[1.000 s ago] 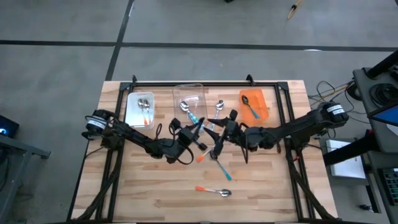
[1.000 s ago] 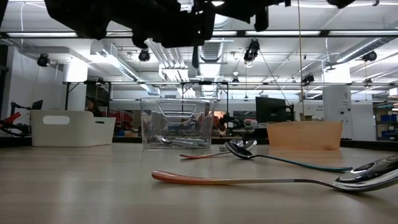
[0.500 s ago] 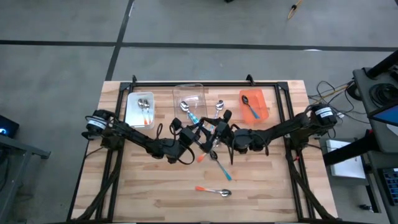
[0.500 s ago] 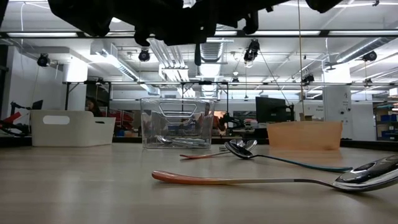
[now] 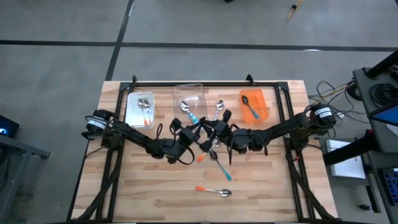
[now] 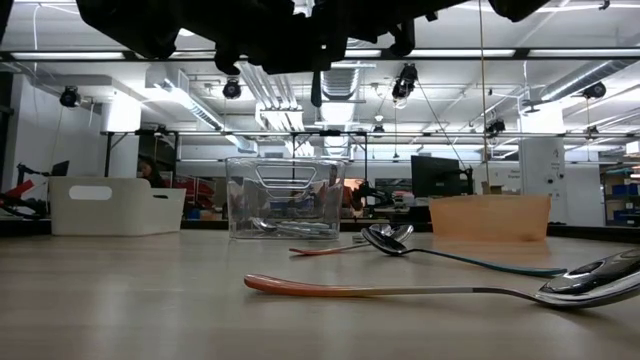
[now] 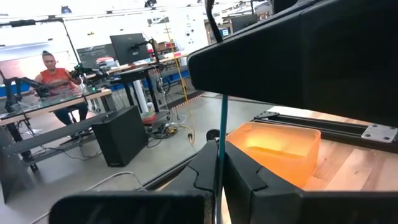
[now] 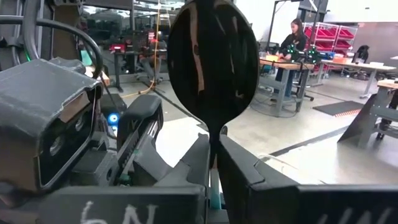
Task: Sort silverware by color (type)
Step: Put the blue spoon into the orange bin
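Observation:
A spoon with a dark bowl (image 8: 213, 68) and a thin teal handle (image 7: 221, 124) hangs above the table's middle, between my two grippers. My left gripper (image 5: 200, 135), reaching in from the left, is shut on it, and its fingers show in its wrist view (image 7: 221, 167). My right gripper (image 5: 215, 138), coming from the right, is shut on it too (image 8: 214, 158). On the table lie an orange-handled spoon (image 5: 213, 190), a teal-handled spoon (image 5: 221, 168) and another orange-handled one (image 5: 202, 157). My left gripper pinches the spoon's thin teal handle (image 7: 221, 144) between its two fingers, which lie level and across the handle. The spoon is lifted clear of the table. How far along the handle the fingers sit is hidden by the right arm's body. My right gripper pinches the spoon's narrow neck (image 8: 215, 148), just below the dark bowl, between its two fingers. They come level from the table's right and lie across the spoon. The bowl stands free beyond the fingers, and a bit of teal handle (image 8: 214, 200) shows behind them.
Along the far edge stand a white bin (image 5: 130, 107), a clear bin (image 5: 198, 93) and an orange bin (image 5: 264, 99), each with spoons inside. A silver spoon (image 5: 219, 107) lies between the clear and orange bins. Bare wood lies at the near left and near right.
My right gripper has moved toward the table's left, up to the left gripper, and has shut on the spoon's neck. The left gripper has kept still with the spoon.

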